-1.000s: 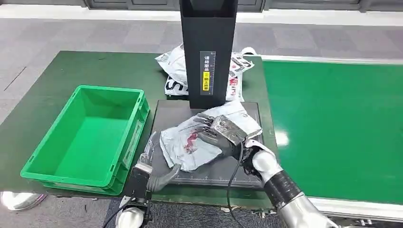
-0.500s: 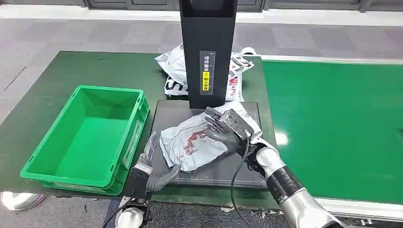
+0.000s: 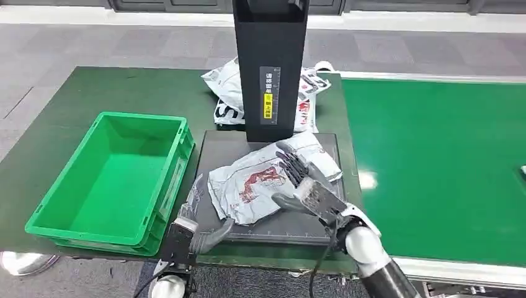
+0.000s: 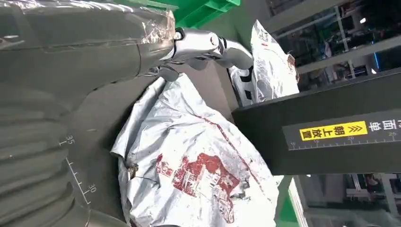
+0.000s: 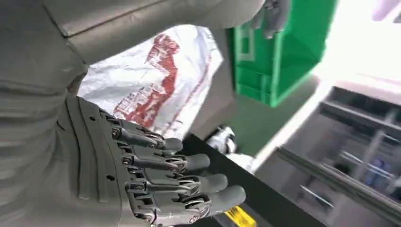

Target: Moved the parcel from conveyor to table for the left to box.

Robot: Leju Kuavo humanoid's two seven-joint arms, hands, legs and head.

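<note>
Lifted off the parcel [image 3: 257, 183] since a second ago, the right hand [image 3: 308, 185] now hovers over the parcel's right end with its fingers [image 3: 290, 166] straight, spread and holding nothing; earlier its palm lay on the bag. The right wrist view shows the same: fingers [image 5: 179, 165] extended and apart, with the parcel beyond them. The parcel itself has hardly shifted.

It lies flat on the dark pad [image 3: 214, 152] on the worktop [image 3: 80, 93], just in front of the black upright column [image 3: 270, 68]. It is a crumpled silver-white poly bag with a red print facing up. In the head view its long axis runs aslant, from the near-left corner at the pad's front edge up to the far-right corner beside the column's foot. That near-left end points toward the left hand [image 3: 192, 217].

The left hand rests at the pad's front-left corner, fingers [image 3: 193, 192] loosely apart and holding nothing, its thumb reaching to the parcel's near edge; whether it touches, I cannot tell. In the left wrist view the parcel [image 4: 198, 165] lies close ahead of the hand.

A green crate [image 3: 111, 180] stands on the worktop to the left of the pad, just beside it. More bags [image 3: 223, 87] lie behind the column. The green conveyor [image 3: 434, 161] runs along the right.
</note>
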